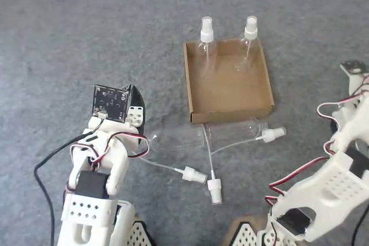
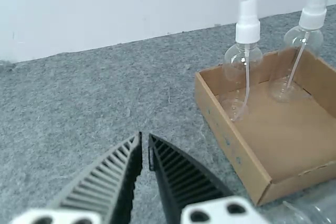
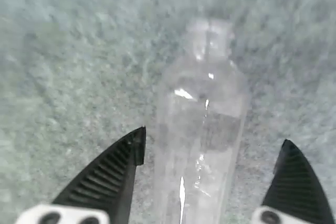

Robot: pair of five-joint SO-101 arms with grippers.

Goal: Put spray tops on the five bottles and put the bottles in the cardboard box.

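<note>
1. Your right gripper (image 3: 212, 136) is spread wide, straddling an uncapped clear bottle (image 3: 202, 129) that lies on the grey carpet (image 3: 63, 51). It looks lined up for a grab around the body.
2. Your left gripper (image 2: 145, 142) is pressed together and empty, near the cardboard box (image 2: 231, 145).
3. One capped bottle (image 1: 206, 44) and a second capped bottle (image 1: 249, 41) stand at the box's far wall, probably to leave room for the rest.
4. A loose spray top (image 1: 194, 175) lies in front of the box, handy for capping.

Two capped bottles (image 1: 207, 47) stand upright in the cardboard box (image 1: 229, 114).
</note>
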